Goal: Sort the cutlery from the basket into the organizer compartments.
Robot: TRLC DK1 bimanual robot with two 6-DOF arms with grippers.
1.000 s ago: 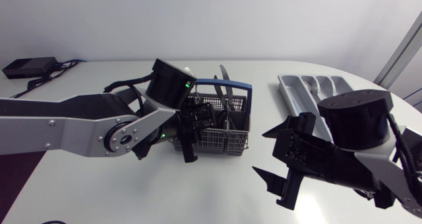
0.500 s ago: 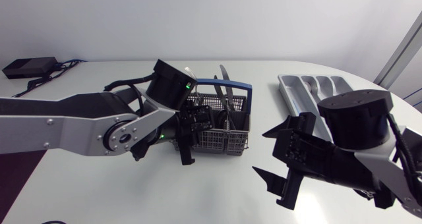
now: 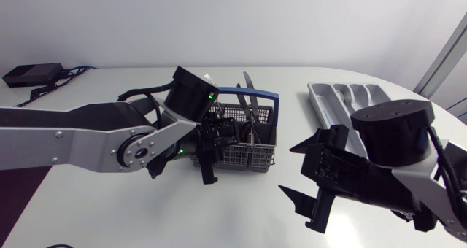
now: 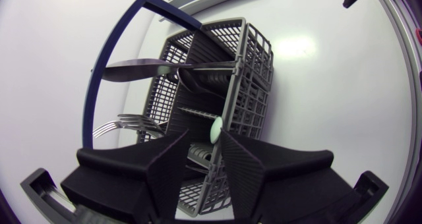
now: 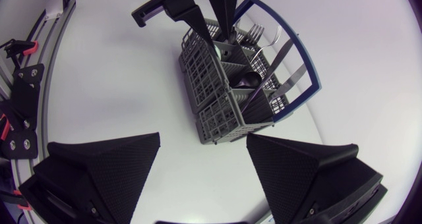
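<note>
The grey mesh basket (image 3: 244, 155) with a blue handle (image 3: 257, 95) stands mid-table and holds a knife (image 4: 142, 68), a fork (image 4: 122, 125) and other cutlery. My left gripper (image 3: 215, 142) hangs over the basket's left end, fingers pointing down and a little apart. In the left wrist view a pale handle tip (image 4: 215, 128) sits just ahead of that gripper (image 4: 204, 133), near one finger and not clamped. My right gripper (image 3: 303, 176) hovers wide open to the right of the basket, holding nothing; the right wrist view has this gripper (image 5: 204, 178) facing the basket (image 5: 224, 99). The grey organizer (image 3: 343, 96) lies at the back right, partly behind my right arm.
A black box with cables (image 3: 29, 74) sits at the table's back left corner. The white tabletop (image 3: 241, 211) lies bare in front of the basket and between the two arms.
My left gripper has shifted slightly to the right over the basket's end. The right arm has not moved.
</note>
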